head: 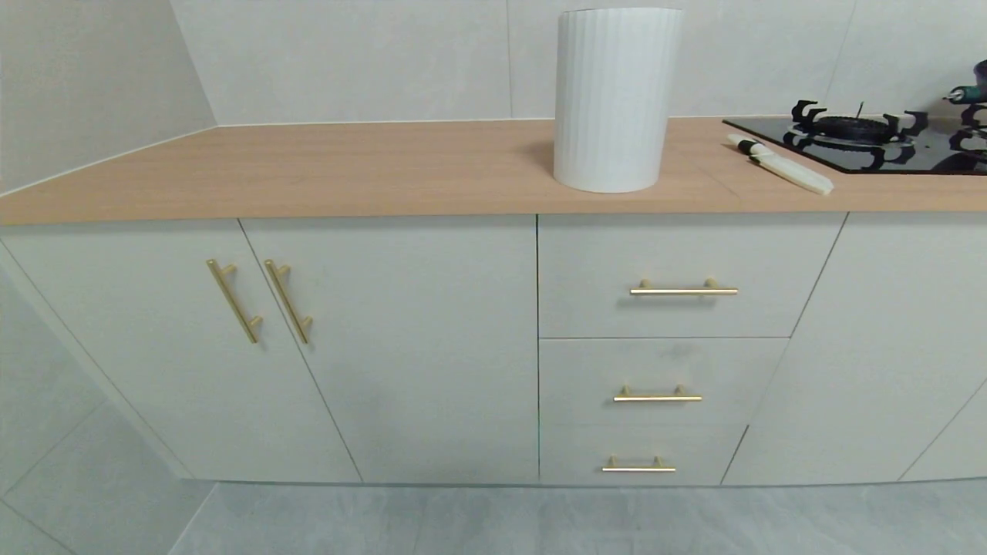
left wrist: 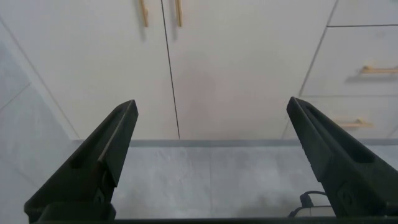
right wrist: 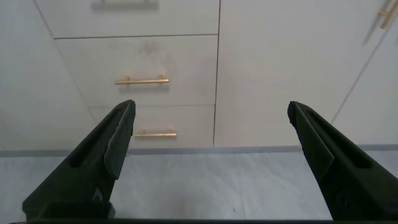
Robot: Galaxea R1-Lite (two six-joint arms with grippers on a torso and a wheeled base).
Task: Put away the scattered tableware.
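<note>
Now | left fingers (left wrist: 109,149) wide apart, empty | right fingers (right wrist: 109,149) same | white utensil (head: 780,163) near countertop (head: 347,169) edge

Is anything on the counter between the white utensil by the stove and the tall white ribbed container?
Nothing visible. Only bare countertop lies between the utensil and the ribbed container, and the two do not touch.

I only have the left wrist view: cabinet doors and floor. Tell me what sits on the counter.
Observer: A tall white ribbed container stands on the wooden countertop, above the drawers.
Operator: Report any tableware near it.
Observer: A pale utensil with a dark band lies flat between the container and the black hob.
Operator: Give me the right gripper.
Observer: The right gripper is open, facing a lower drawer's gold handle.
</note>
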